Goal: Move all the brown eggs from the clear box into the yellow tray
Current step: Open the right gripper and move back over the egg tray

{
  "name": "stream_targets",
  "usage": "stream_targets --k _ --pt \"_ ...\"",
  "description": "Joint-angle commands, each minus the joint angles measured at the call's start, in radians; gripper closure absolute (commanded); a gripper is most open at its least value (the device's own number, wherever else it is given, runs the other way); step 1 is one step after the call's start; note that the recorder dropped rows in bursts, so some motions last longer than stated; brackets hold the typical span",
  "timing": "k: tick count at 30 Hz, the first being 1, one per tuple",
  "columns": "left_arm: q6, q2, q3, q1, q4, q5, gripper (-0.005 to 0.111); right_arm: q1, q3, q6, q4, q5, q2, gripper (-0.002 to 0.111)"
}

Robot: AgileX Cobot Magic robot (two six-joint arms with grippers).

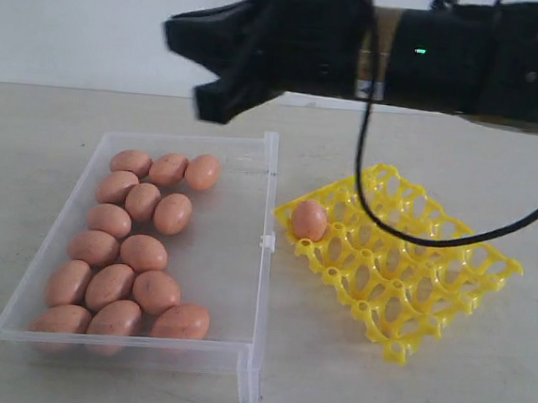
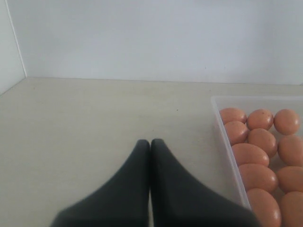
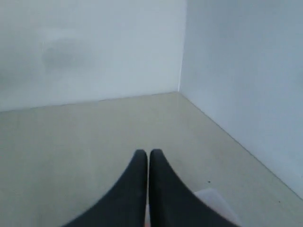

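Left wrist view shows the left gripper (image 2: 150,143) above the bare table (image 2: 94,123), with its two dark fingers (image 2: 135,179) pressed together and nothing between them. Beside it is one wall of the clear box (image 2: 227,142), with several eggs behind this wall.

Exterior view has the clear box (image 1: 231,255) on the left side of the table. The brown eggs (image 1: 143,202) lie inside it in a loose group across its left and middle, many of them touching each other, and the right side of the box floor is bare. Just beside the box, on the right, is the yellow tray (image 1: 432,272). I cannot tell if the two are touching. A single egg (image 1: 309,220) sits in a cup at the tray corner nearest to the box. A black cable (image 1: 360,186) hangs in front of the tray.

Above, the right arm (image 1: 451,57) reaches across from the right edge, well over the box and the tray. In the right wrist view the right gripper (image 3: 148,153) has its jaws closed together, holding nothing, with only table and pale walls ahead.
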Motion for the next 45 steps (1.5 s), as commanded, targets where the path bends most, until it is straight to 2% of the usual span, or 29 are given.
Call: stream_targets --k 1,3,5,7,9,11,13,14,18,21,23,25,27,36,42,43,45 --pt "0.001 -0.003 -0.004 -0.005 -0.005 -0.001 0.111 0.231 -0.111 0.005 -0.120 0.635 0.023 0.108" --pt "0.001 -0.003 -0.004 -0.005 -0.005 -0.001 0.111 0.305 -0.177 -0.007 -0.118 0.943 0.082 0.108" --pt "0.001 -0.003 -0.004 -0.005 -0.005 -0.001 0.111 0.324 -0.240 -0.109 -0.010 1.077 0.142 0.108" --pt "0.001 -0.003 -0.004 -0.005 -0.005 -0.001 0.111 0.325 -0.321 -0.446 0.353 1.138 0.196 0.108" --pt "0.001 -0.003 -0.004 -0.005 -0.005 -0.001 0.111 0.318 -0.452 -0.926 0.872 1.311 0.258 0.108" --pt "0.001 -0.003 -0.004 -0.003 -0.005 -0.001 0.111 0.297 -0.605 -1.283 1.281 1.623 0.335 0.108" --pt "0.001 -0.003 -0.004 -0.003 -0.005 -0.001 0.111 0.286 -0.727 -1.364 1.417 1.861 0.406 0.108" --pt "0.001 -0.003 -0.004 -0.003 -0.005 -0.001 0.111 0.286 -0.793 -1.368 1.435 1.926 0.445 0.108" --pt "0.001 -0.003 -0.004 -0.003 -0.005 -0.001 0.111 0.288 -0.876 -1.358 1.447 1.926 0.512 0.107" --pt "0.001 -0.003 -0.004 -0.003 -0.005 -0.001 0.111 0.288 -0.874 -1.356 1.438 1.926 0.544 0.090" --pt "0.001 -0.003 -0.004 -0.003 -0.005 -0.001 0.111 0.288 -0.874 -1.313 1.398 1.926 0.570 0.072" --pt "0.001 -0.003 -0.004 -0.003 -0.005 -0.001 0.111 0.288 -0.874 -1.262 1.382 1.926 0.594 0.059" --pt "0.001 -0.003 -0.004 -0.003 -0.005 -0.001 0.111 0.288 -0.874 -1.238 1.388 1.926 0.612 0.052" --pt "0.001 -0.003 -0.004 -0.003 -0.005 -0.001 0.111 0.288 -0.874 -1.237 1.367 1.904 0.686 0.053" --pt "0.001 -0.003 -0.004 -0.003 -0.005 -0.001 0.111 0.288 -0.874 -1.231 1.348 1.804 0.722 0.054" --pt "0.001 -0.003 -0.004 -0.003 -0.005 -0.001 0.111 0.288 -0.874 -1.223 1.348 1.789 0.725 0.056" --pt "0.001 -0.003 -0.004 -0.003 -0.005 -0.001 0.111 0.288 -0.874 -1.206 1.334 1.777 0.727 0.074"
